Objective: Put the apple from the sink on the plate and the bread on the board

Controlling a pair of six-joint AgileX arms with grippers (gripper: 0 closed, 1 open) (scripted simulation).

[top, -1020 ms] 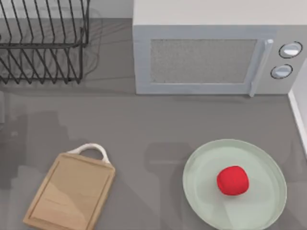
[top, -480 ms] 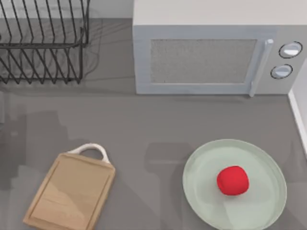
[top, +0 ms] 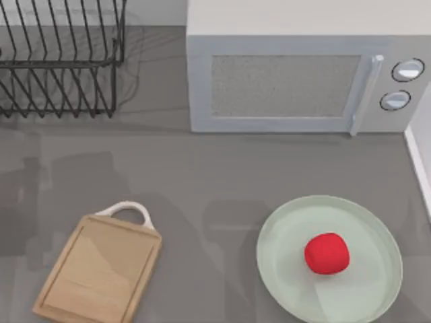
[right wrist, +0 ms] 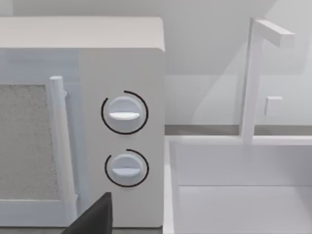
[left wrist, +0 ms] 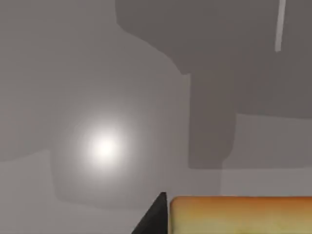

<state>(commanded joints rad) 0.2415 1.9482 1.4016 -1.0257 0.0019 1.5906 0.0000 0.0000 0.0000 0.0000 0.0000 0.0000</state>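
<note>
A: Where is the small bright red rounded apple [top: 326, 253]?

B: It sits on the large round pale mint-green plate [top: 283, 232] with the raised rim, at about the plate's middle, at the tabletop's [top: 222, 168] front right.

A: And the bread?

B: The left wrist view shows the thick slice of bread [left wrist: 241, 214] with a toasted orange-yellow top, and one dark finger of the left gripper [left wrist: 153, 217] touching its end. The second finger is out of frame, so I cannot tell whether that gripper is clenched on the slice.

A: The board?

B: The rectangular light wooden cutting board [top: 101, 269] lies bare at the front left, turned at an angle, its white loop handle [top: 126, 210] pointing toward the back. It is well apart from the plate.

A: The right gripper?

B: A single dark fingertip of the right gripper [right wrist: 92, 217] shows in the right wrist view, so I cannot tell its state. It faces the white microwave [right wrist: 83, 122] with two round dials, beside the white sink [right wrist: 234, 190] and its tap. A black wire dish rack [top: 57, 57] stands at the back left.
</note>
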